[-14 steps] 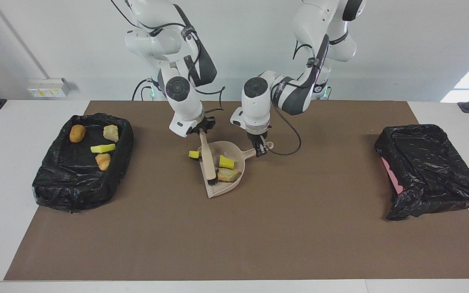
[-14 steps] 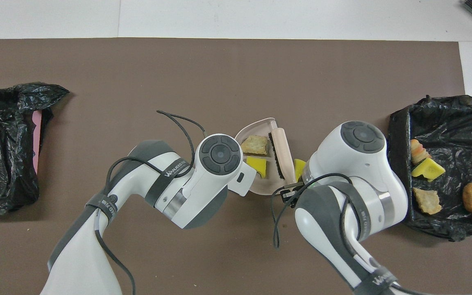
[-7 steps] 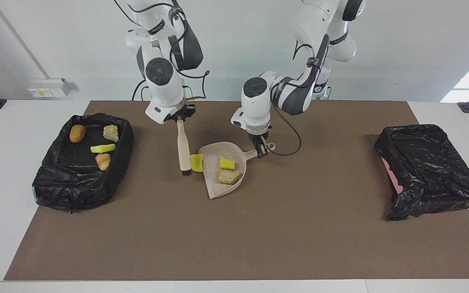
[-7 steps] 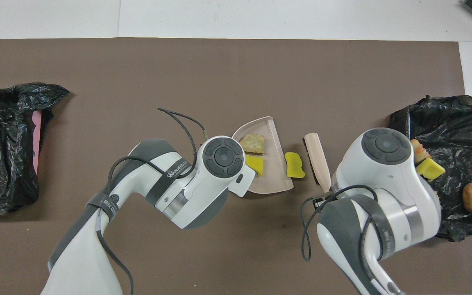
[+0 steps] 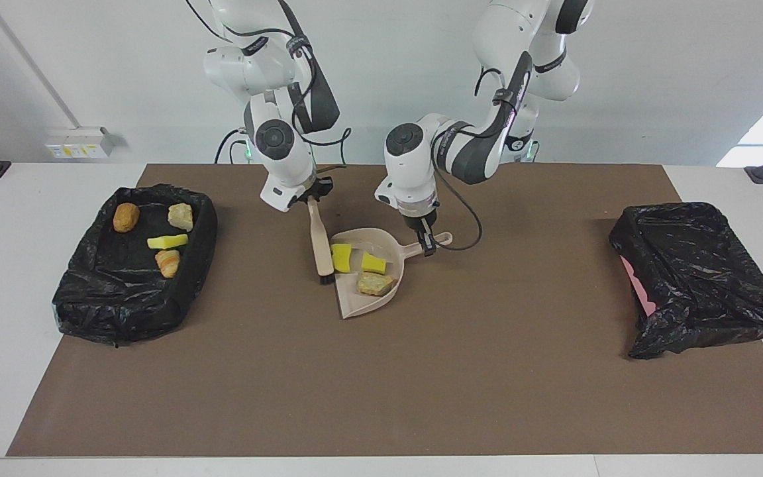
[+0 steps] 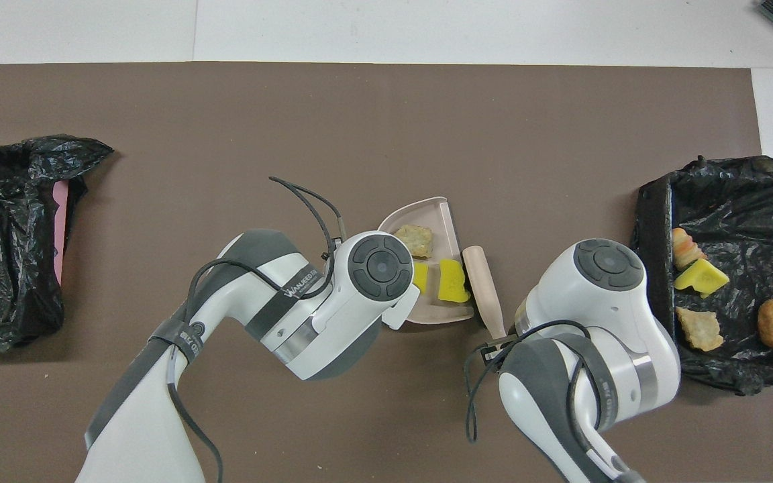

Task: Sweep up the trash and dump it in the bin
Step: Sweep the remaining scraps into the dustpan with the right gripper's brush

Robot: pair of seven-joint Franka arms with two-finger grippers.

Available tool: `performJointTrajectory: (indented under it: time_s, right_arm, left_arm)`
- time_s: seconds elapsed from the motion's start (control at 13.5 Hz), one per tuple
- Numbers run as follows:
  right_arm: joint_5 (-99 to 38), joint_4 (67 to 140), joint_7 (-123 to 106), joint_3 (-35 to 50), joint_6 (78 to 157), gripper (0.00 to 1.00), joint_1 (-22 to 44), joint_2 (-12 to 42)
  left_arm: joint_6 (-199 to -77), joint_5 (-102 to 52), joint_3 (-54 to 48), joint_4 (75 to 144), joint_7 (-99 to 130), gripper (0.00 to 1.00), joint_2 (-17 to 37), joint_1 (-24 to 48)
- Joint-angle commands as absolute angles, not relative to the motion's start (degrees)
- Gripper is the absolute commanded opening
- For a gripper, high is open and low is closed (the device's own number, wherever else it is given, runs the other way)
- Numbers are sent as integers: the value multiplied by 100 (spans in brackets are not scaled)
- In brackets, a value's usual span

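Since half a second ago the brush (image 5: 320, 246) has been pushing the loose yellow sponge piece (image 5: 340, 257) off the counter (image 5: 421, 371) and over the dustpan's (image 5: 365, 301) open edge. It is now lying in the pan beside another yellow sponge piece (image 5: 373, 263) and a bread-like lump (image 5: 375, 283). The right claw (image 5: 310, 196) is pinching the brush handle, bristles resting at the pan's mouth, its long axis running along that edge. The left claw (image 5: 425, 244) is pinching the dustpan handle (image 5: 429, 242). Four more scraps are sitting in the black-lined bin (image 5: 197, 265) at the right arm's end, so dumping likely means carrying the pan that way; another bagged bin (image 5: 699, 278) is sitting at the left arm's end.
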State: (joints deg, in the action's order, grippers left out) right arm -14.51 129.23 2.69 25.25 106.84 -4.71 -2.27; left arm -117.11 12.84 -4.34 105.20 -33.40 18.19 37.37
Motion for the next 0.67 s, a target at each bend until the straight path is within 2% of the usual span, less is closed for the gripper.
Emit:
performJointTrajectory:
  time_s: [0.0, 0.15, 0.37, 0.52, 0.59]
  right_arm:
    - [-1740, 12473, 140, 2540, 10478, 0, -519, -219]
    - [-1574, 12235, 429, 2505, 9926, 0, -562, -429]
    - [-1222, 12146, 1070, 2514, 9319, 0, -589, -1070]
    - [-1222, 12199, 1631, 2592, 8897, 0, -449, -1562]
    - [-1317, 12260, 2018, 2601, 8868, 0, -170, -1686]
  left_arm:
    - [-11698, 1406, -369, 10687, -3287, 0, 1749, 3771]
    - [-11794, 1380, -378, 10757, -3340, 0, 1758, 3578]
    - [-12014, 1284, -387, 10758, -3524, 0, 1749, 3297]
    - [-12006, 1196, -387, 10714, -4092, 0, 1679, 3025]
    - [-12006, 1178, -387, 10696, -4435, 0, 1644, 2823]
